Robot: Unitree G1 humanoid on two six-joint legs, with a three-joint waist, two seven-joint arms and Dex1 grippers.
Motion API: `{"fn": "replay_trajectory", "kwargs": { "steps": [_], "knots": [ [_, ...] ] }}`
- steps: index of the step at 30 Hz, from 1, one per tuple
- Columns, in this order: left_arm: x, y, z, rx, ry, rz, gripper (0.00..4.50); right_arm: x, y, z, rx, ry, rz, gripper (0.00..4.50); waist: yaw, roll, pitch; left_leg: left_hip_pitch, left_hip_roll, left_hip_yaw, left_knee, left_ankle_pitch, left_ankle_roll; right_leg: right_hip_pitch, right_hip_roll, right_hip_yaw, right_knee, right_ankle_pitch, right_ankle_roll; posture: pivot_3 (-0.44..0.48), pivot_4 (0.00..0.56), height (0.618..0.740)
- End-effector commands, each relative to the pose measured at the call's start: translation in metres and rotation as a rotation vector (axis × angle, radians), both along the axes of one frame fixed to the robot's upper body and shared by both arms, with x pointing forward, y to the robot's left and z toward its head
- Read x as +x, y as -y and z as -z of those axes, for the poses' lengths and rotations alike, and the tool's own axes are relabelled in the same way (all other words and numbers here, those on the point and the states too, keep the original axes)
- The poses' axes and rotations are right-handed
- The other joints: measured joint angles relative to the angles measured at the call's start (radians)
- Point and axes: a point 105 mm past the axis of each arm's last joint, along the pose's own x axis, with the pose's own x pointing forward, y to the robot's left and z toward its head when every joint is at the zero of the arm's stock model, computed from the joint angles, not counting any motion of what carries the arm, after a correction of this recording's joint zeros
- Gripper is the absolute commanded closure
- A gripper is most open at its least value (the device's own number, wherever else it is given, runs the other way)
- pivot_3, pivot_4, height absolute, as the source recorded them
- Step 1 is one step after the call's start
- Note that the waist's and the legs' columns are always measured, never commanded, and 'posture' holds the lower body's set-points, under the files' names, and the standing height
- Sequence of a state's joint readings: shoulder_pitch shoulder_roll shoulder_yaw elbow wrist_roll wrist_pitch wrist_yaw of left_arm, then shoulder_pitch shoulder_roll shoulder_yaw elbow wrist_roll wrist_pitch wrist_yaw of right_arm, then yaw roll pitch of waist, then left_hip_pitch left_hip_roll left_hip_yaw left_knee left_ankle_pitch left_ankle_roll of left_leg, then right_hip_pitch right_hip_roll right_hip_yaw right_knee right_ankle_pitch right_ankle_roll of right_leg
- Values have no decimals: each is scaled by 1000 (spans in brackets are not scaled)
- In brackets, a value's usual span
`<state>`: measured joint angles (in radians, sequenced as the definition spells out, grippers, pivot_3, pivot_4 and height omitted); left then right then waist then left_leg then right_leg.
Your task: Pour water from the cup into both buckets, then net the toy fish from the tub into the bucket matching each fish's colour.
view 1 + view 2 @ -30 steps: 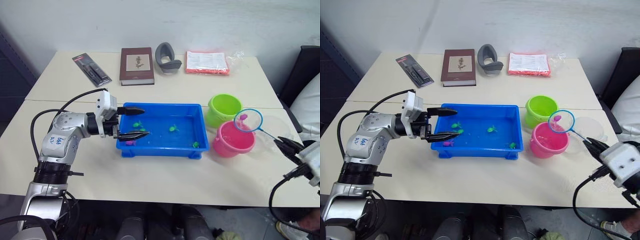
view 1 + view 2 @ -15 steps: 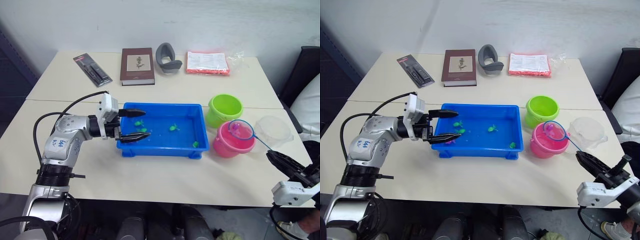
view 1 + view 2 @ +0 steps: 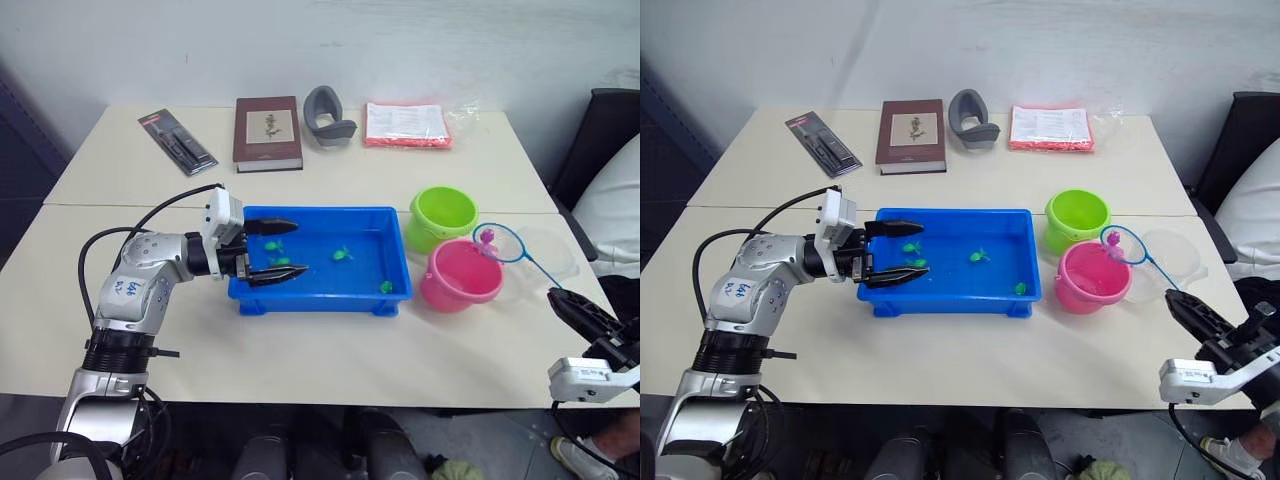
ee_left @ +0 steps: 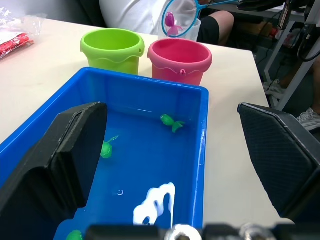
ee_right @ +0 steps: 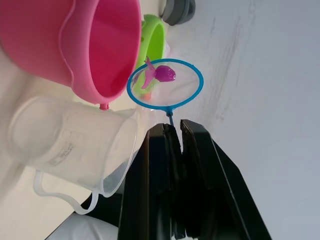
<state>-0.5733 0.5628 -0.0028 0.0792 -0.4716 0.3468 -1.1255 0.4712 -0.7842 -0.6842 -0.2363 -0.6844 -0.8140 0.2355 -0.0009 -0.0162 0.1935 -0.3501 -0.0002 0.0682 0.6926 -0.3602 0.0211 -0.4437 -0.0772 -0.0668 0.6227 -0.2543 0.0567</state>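
Above the pink bucket (image 3: 460, 282), the right claw (image 5: 172, 131) pinches the net (image 3: 500, 243) holding a magenta fish (image 5: 161, 73), while green fish (image 3: 343, 254) wait in the tub (image 3: 320, 299).

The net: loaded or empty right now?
Loaded. A magenta fish lies in the net, which the right gripper holds by its handle beside the pink bucket.

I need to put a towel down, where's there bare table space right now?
Free: the front strip of table below the blue tub, and the stretch between the tub and the book. Crowded: the right side, where the green bucket, pink bucket, cup and net cluster.
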Motion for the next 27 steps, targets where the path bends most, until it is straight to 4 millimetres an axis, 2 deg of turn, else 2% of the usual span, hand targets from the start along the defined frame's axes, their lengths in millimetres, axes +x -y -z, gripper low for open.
{"fn": "replay_trajectory", "kwargs": {
  "steps": [1,3,10,13,15,17,18,20,22,24,27],
  "knots": [
    [-4,2,-7,-1,42,12,11,-3,-5,-5,19,20,-10,4500,0,0,0,0,0,0,0,0,0,0,0,0,0,0,0,0,150,740],
    [-4,1,-7,-3,42,4,11,-1,4,-13,24,62,38,4500,0,0,0,0,0,0,0,0,0,0,0,0,0,0,0,0,150,740],
    [-5,-1,-6,0,40,1,11,1,-6,-18,100,85,1,4500,0,0,0,1,0,0,1,0,1,1,0,2,0,1,1,0,150,740],
    [-6,-5,-7,4,43,-4,11,5,-11,-23,296,45,-13,4500,-1,0,0,1,-1,0,1,0,1,1,0,2,1,1,1,0,150,740],
    [-6,-13,-7,15,42,-20,11,11,-23,-32,551,-39,-51,4500,-5,0,0,1,0,0,1,0,1,1,0,2,1,1,1,0,150,740],
    [-7,-25,-6,27,41,-47,11,13,-45,-32,827,-269,-138,4500,-9,0,0,2,0,1,1,0,1,1,0,2,2,0,1,0,150,740],
    [-8,-33,-5,27,40,-68,11,10,-57,-29,889,-404,-179,4500,-8,0,0,3,1,1,1,0,1,1,0,2,3,0,0,0,150,740],
    [-14,-48,-2,38,29,-88,11,9,-65,-30,925,-531,-209,4500,-5,0,0,6,2,1,1,0,1,3,0,1,3,0,0,0,150,740],
    [-20,-62,2,66,22,-113,11,18,-65,-42,966,-552,-225,4500,-2,-1,0,12,3,0,-1,-2,5,10,0,0,1,-1,-1,0,150,740],
    [-23,-80,2,81,62,-173,11,26,-75,-48,981,-630,-271,4500,-4,-1,0,16,4,-1,-1,-6,8,15,0,-1,-1,-1,-2,0,150,740],
    [-25,-96,4,115,74,-233,11,35,-92,-45,983,-744,-305,4500,7,-1,0,15,3,-2,-1,-7,9,15,-2,-2,-3,-1,-1,0,150,740]
  ]
}}
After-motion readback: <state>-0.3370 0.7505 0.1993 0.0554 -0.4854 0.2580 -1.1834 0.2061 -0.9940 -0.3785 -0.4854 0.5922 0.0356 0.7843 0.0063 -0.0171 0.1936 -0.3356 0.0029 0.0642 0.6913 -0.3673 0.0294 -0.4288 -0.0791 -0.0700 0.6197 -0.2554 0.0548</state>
